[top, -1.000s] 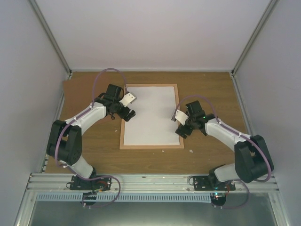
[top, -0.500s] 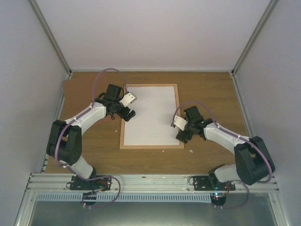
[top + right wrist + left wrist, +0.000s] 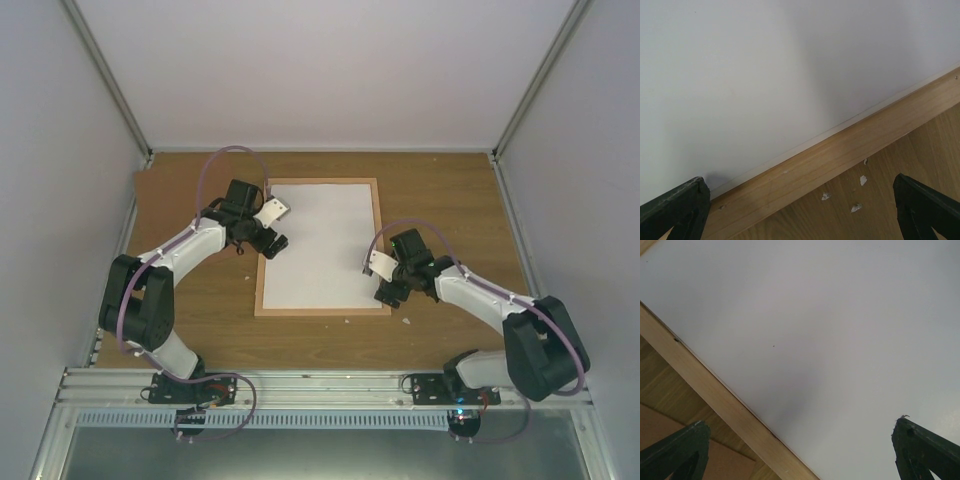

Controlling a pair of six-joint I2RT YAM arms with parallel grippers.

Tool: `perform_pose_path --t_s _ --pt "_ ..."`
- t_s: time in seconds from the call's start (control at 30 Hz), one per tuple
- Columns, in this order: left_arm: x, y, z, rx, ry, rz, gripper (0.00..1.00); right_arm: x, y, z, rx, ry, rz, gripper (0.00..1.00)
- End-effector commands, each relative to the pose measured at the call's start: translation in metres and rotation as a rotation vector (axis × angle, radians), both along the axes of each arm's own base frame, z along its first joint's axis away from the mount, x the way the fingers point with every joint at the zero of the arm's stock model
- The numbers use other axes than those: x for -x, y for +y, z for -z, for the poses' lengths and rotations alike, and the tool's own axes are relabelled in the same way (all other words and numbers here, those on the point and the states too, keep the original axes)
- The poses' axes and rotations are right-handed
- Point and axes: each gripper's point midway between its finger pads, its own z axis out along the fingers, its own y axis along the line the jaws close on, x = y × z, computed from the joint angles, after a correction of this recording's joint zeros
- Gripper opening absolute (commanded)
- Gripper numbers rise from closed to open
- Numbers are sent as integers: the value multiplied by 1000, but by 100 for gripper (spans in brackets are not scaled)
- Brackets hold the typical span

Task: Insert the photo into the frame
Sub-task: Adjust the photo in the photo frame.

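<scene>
The frame of light wood rails lies flat on the table. A plain white sheet fills it; this looks like the photo with its white side up, and no printed image shows. My left gripper is open over the frame's left rail, one finger outside the rail and one over the sheet. My right gripper is open over the right rail near the near right corner. It holds nothing.
A plain brown backing board lies at the table's left, under the left arm, and shows in the left wrist view. Small white scraps lie on the wood near the frame's near right corner, and in the right wrist view.
My right gripper has moved along the frame's right rail toward the near edge. The left arm, the frame and the white sheet have not moved.
</scene>
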Motion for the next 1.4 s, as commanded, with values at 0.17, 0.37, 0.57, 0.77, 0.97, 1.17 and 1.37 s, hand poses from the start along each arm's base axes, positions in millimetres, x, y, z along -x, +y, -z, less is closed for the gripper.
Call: perform_pose_path --t_s 0.17,0.37,0.57,0.77,0.97,1.17,1.37 --pt "6 -3 3 3 -5 24 99 -6 5 -23 -20 -47 6 100" --pt "-2 6 -20 52 -50 -11 99 -29 17 -60 -107 -91 52 100" --pt "-20 44 -44 119 -86 -117 99 -56 32 -109 -243 -117 93 100" --pt "-29 79 -25 135 -6 -183 99 -77 58 -143 -368 -106 79 100" --pt "4 98 10 11 27 -37 98 -71 76 -161 -466 -57 13 100" --pt "52 112 37 -107 57 232 98 -50 82 -172 -565 4 -56 100" --pt "62 102 58 -117 105 333 96 -49 78 -182 -648 65 -55 100"
